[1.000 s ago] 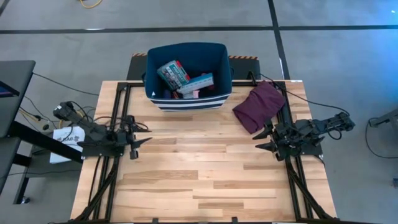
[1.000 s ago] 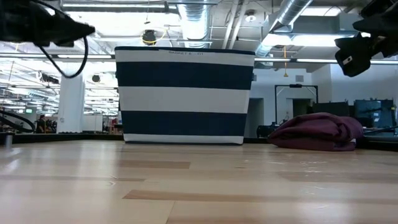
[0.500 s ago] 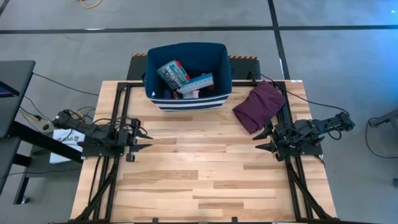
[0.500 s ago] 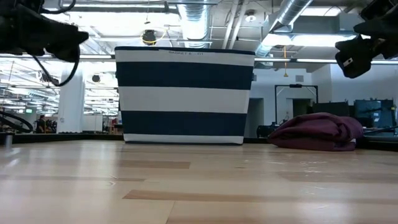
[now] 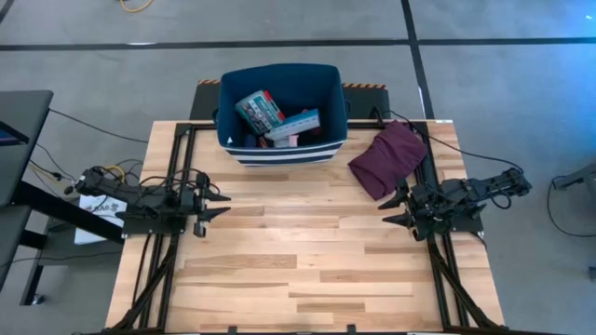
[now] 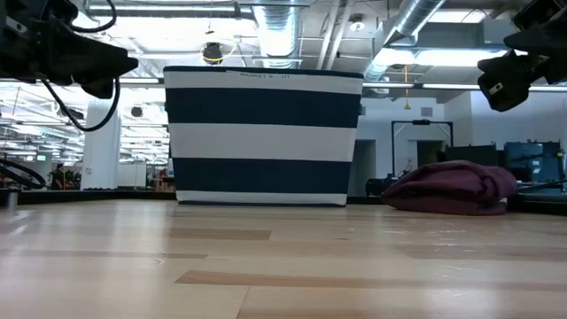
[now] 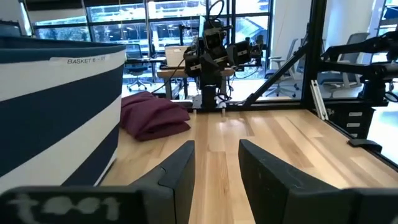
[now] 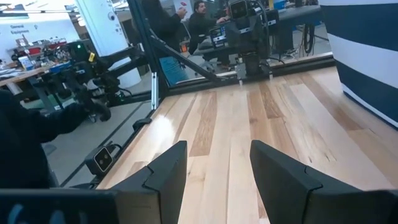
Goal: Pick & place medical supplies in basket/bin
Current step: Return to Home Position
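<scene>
L pincer (image 5: pixel 222 205), R pincer (image 5: pixel 389 209) both released; bin (image 5: pixel 284 154) holds first-aid box (image 5: pixel 260 110), pill strip (image 5: pixel 300 123).

left claw (image 5: pixel 220 205) spread, right claw (image 5: pixel 387 211) spread

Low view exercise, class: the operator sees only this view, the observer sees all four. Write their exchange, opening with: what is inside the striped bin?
Observer: The high view shows a teal first-aid box and a light-blue pill strip inside the bin.
Operator: Is the left claw holding anything?
Observer: No; the left claw is open and empty, at the table's left edge.
Operator: And the right?
Observer: The right claw is open and empty too, near the maroon cloth.
</scene>
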`<state>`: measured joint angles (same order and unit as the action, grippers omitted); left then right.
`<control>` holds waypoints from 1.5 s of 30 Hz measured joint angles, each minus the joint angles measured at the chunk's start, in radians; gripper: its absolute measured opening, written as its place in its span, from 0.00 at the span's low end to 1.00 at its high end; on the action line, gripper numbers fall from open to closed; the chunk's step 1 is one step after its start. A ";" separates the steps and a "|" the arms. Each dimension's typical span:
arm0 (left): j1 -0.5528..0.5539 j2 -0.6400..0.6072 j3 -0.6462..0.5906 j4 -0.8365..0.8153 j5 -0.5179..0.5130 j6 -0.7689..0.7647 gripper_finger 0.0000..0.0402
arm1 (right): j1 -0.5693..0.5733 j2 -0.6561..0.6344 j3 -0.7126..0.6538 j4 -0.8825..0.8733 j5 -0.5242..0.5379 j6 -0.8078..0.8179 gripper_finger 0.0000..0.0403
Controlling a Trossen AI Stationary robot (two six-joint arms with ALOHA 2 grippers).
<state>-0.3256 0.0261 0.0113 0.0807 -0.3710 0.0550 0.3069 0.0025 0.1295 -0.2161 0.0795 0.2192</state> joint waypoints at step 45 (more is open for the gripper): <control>0.000 0.000 -0.003 -0.002 -0.002 -0.001 0.28 | 0.000 0.000 0.000 -0.001 0.000 0.000 0.42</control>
<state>-0.3260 0.0261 0.0086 0.0784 -0.3729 0.0540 0.3071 0.0027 0.1295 -0.2173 0.0795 0.2188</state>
